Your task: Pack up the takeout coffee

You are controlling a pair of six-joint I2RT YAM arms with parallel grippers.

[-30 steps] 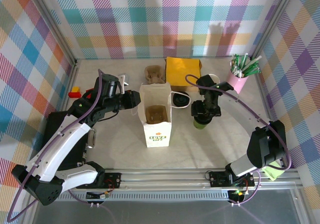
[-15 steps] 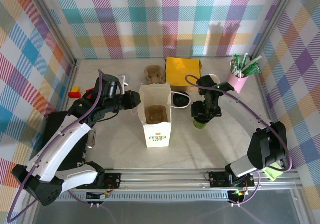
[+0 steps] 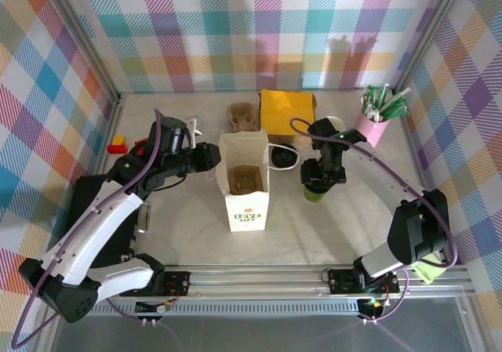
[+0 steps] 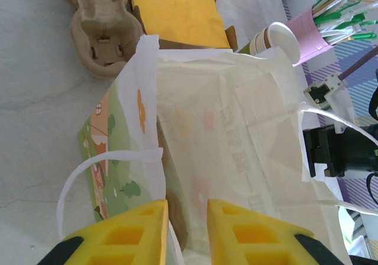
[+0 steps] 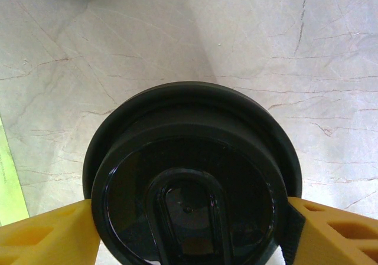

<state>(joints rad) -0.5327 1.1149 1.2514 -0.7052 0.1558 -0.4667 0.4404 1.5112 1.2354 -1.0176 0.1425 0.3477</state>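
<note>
since the takeout coffee [image 3: 314,196] stands on the pale marbled table [image 5: 266,41] and no part of it is inside the paper bag [image 3: 246,203], i judge the packing proper as not yet begun, though the groundwork looks laid. the bag stands upright near the middle of the table with its mouth open. what looks like a brown cardboard insert [image 3: 245,179] shows low inside it. my left gripper [image 4: 186,210] is partly open at the bag's left rim, the paper running between its two yellow fingers, which i read as meant to hold the mouth steady for the drop. what's left, as i see it: secure the cup, lift it, carry it leftward over the opening, lower it in and let go. the cup sits to the right of the bag, apart from it, with bare table between. my right gripper [image 3: 318,181] hangs straight over it. from the right wrist camera the black lid [image 5: 192,182] sits squarely between the yellow fingers [image 5: 41,232], one on either side and tight against the lid's outline. the lid hides where they would meet the cup wall, so i cannot tell whether they are gripping it or merely flanking it.
</note>
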